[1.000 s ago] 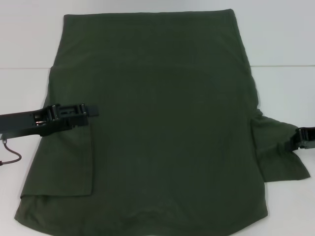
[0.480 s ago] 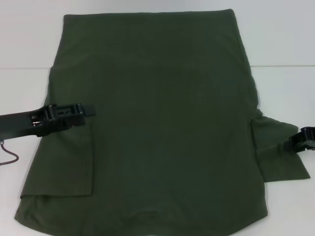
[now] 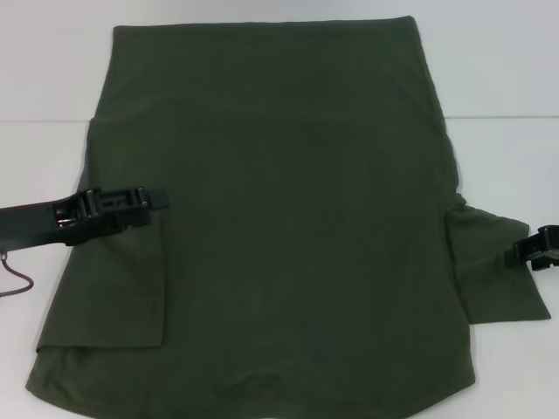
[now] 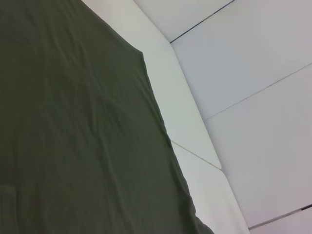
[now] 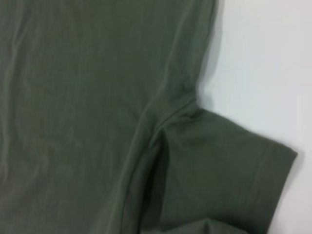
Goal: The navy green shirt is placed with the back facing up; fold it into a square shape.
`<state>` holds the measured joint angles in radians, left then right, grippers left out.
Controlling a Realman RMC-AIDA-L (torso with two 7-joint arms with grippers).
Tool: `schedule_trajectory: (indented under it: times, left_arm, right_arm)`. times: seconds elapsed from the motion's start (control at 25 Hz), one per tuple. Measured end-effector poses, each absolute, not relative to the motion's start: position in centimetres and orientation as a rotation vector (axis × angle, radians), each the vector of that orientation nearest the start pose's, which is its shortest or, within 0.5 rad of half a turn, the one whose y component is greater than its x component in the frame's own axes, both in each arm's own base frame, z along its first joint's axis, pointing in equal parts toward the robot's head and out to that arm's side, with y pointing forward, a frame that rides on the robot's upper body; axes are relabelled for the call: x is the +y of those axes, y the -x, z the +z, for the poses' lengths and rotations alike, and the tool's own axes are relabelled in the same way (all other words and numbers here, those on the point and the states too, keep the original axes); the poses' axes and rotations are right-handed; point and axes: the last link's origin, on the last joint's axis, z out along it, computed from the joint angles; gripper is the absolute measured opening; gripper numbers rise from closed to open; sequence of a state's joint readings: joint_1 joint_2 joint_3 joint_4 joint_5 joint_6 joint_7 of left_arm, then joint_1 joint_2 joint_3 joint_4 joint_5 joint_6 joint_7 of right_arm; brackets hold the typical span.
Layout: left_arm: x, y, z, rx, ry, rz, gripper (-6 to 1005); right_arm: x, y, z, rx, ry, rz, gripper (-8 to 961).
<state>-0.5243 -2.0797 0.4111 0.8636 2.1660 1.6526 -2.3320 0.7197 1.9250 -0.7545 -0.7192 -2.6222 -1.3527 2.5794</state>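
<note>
The dark green shirt (image 3: 288, 218) lies spread flat on the white table, filling most of the head view. Its left sleeve (image 3: 122, 288) is folded inward onto the body. Its right sleeve (image 3: 493, 271) still sticks out sideways. My left gripper (image 3: 155, 202) hovers open over the shirt's left edge, just above the folded sleeve, holding nothing. My right gripper (image 3: 528, 249) sits at the outer edge of the right sleeve, partly cut off by the picture. The left wrist view shows the shirt (image 4: 73, 122). The right wrist view shows the shirt (image 5: 87, 97) and its right sleeve (image 5: 224, 170).
The white table (image 3: 507, 70) shows bare around the shirt, with a seam line running across behind it. A thin cable (image 3: 17, 284) loops under my left arm at the left edge. White wall panels (image 4: 253, 58) show in the left wrist view.
My right gripper has opened wider at the edge of the sleeve. My left gripper has slid slightly left. The shirt has not moved.
</note>
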Motion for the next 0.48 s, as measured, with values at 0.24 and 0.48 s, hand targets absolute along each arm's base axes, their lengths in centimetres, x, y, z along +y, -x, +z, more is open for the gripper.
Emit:
schedule_trajectory:
  times: [0.24, 0.48]
  left_arm:
    - [33.3, 28.19, 6.05, -1.784, 2.177, -0.871, 618]
    - [33.21, 28.22, 6.1, -1.785, 2.17, -0.889, 618]
  right_arm:
    - [39.43, -29.95, 5.34, 1.705, 2.082, -0.078, 496]
    - [39.53, -30.06, 5.22, 1.695, 2.074, -0.083, 495]
